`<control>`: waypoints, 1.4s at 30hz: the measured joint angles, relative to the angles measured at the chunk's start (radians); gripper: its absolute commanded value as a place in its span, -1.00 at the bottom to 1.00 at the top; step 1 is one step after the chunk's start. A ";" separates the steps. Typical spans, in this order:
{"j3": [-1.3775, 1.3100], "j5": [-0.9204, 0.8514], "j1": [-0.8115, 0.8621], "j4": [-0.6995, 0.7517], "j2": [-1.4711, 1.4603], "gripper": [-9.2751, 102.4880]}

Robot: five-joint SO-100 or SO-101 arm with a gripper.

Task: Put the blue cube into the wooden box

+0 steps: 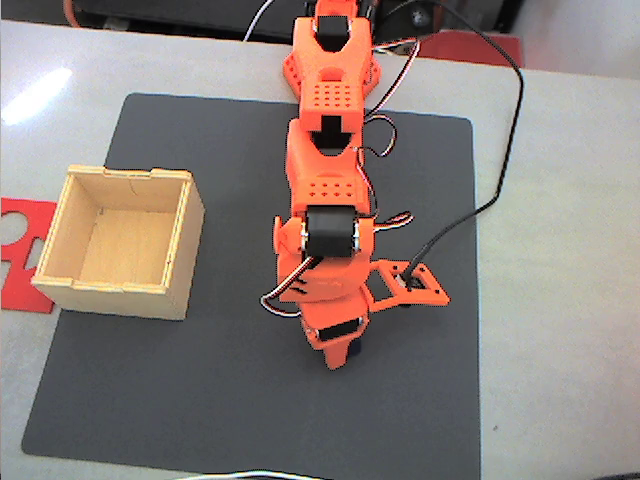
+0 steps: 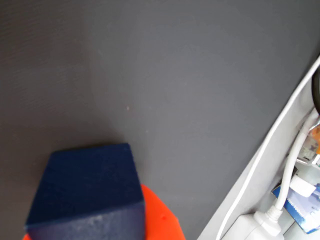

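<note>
The arm [image 1: 330, 150] reaches from its base at the far edge of the surface [image 1: 560, 300] straight out over the middle of the dark mat [image 1: 200, 400], its links folded so that the wrist points down. In the fixed view the claw [image 1: 340, 358] hangs low over the mat, a little nearer the mat's front edge than its centre, with a dark bit of the cube [image 1: 353, 350] showing just beside the orange tip.

The box [image 1: 120, 240] stands open-topped on the mat's left edge, well apart from the claw, with a red sheet [image 1: 18, 250] lying on the surface behind its left side. Bare mat lies between claw and box, and more to the front and right of the claw. A black cable [image 1: 500, 180] loops over the mat's right side.

In the wrist view the cube [image 2: 85, 190] sits against an orange finger [image 2: 160, 215], with mat beyond it; white cables [image 2: 280, 150] run past the mat's edge. The claw appears closed on the cube, though the second finger is hidden.
</note>
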 measured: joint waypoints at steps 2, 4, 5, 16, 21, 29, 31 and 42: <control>0.000 -0.003 -0.005 0.000 0.000 -0.83; 0.000 -0.003 -0.011 0.000 0.006 -0.83; 0.002 -0.002 -0.015 0.000 0.015 -0.83; 0.002 -0.002 0.052 -0.017 0.373 -0.83; 0.002 0.032 0.207 0.003 0.508 -0.83; 0.043 0.044 0.580 0.003 0.620 -0.83; 0.043 0.044 0.655 0.003 0.623 -0.83; 0.044 0.087 0.742 0.005 0.489 -0.83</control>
